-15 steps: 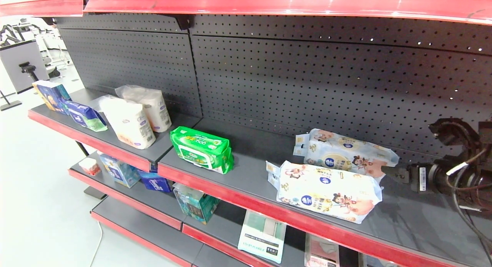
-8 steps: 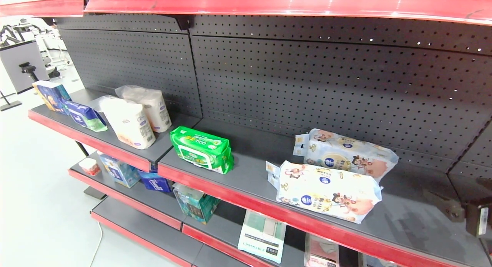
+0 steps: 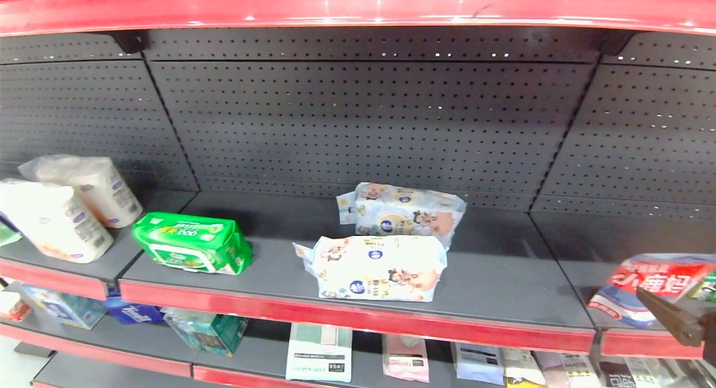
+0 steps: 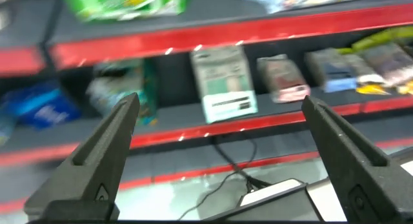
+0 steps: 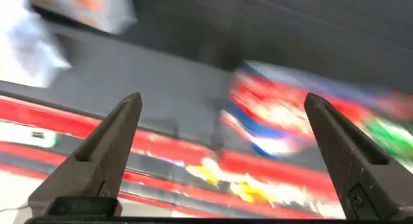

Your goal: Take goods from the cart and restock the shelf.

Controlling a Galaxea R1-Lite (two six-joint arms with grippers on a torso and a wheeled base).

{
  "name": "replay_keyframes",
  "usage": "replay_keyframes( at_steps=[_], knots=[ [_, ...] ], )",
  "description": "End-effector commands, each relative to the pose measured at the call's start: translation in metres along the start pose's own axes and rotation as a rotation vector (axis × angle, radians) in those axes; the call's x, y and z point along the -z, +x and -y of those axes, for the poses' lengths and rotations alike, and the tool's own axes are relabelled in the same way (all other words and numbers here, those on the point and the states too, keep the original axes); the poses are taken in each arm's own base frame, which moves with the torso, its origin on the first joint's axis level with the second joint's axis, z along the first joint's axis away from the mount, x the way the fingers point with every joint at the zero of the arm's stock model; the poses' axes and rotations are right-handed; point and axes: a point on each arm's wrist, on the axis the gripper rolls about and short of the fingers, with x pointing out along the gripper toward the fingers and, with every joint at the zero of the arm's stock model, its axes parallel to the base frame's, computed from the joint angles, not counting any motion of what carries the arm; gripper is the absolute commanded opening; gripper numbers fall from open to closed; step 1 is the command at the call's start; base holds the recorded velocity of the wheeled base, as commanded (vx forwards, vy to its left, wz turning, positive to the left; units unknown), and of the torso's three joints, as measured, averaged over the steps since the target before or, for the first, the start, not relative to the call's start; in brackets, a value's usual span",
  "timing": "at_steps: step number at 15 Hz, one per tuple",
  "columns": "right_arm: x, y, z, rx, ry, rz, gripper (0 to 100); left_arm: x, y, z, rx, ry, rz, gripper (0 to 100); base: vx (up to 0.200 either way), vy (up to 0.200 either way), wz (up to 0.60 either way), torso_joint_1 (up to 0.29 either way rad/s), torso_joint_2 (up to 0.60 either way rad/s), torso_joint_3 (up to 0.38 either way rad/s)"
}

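Grey right pincer [image 5: 222, 100] agape near red-and-blue pack [image 5: 284, 114], left pincer [image 4: 221, 100] agape too

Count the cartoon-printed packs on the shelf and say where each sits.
2. The front cartoon-printed pack lies near the front edge of the shelf; the rear cartoon-printed pack lies just behind it, nearer the pegboard. More may sit outside the view.
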Motion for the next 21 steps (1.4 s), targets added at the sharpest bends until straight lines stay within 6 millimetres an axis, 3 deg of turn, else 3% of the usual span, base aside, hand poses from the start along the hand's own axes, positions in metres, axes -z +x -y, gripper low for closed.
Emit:
replay_keyframes(
  at_steps=[1,4,9,10,12,15,18,21],
  knots=[
    [-0.002,0.001,0.0,-0.005,-0.005,0.002,100,0.0,0.0,0.0,0.001,0.001,0.002,100,0.0,0.0,-0.6,0.012,0.01,0.002],
    [-0.006,0.006,-0.001,-0.044,-0.025,0.003,100,0.0,0.0,0.0,-0.001,0.001,0.005,100,0.0,0.0,-0.2,0.001,0.0,0.002],
    [-0.029,0.057,-0.006,-0.149,-0.034,-0.087,100,0.0,-0.001,0.0,-0.001,0.002,0.008,100,0.0,0.0,0.0,0.0,0.0,0.0],
    [-0.038,0.073,-0.013,-0.206,-0.026,-0.098,100,0.001,-0.002,0.0,-0.007,0.006,0.022,100,0.0,0.0,0.0,0.0,0.0,0.0],
    [-0.056,0.088,-0.03,-0.296,0.071,-0.079,100,0.003,-0.004,0.001,-0.012,0.012,0.052,100,0.0,0.0,0.0,0.0,0.0,0.0],
    [-0.079,0.091,-0.045,-0.358,0.093,-0.023,100,0.003,-0.004,0.001,-0.015,0.014,0.053,100,0.0,0.0,0.0,0.0,0.0,0.0],
    [-0.082,0.094,-0.056,-0.398,0.079,-0.026,100,0.003,-0.004,0.001,-0.013,0.007,0.05,100,0.0,0.0,0.0,0.0,0.0,0.0],
    [-0.091,0.128,-0.077,-0.426,0.195,-0.09,100,0.005,-0.003,0.002,0.013,0.003,0.051,100,0.0,0.0,0.0,0.0,0.0,0.0]
  ],
)
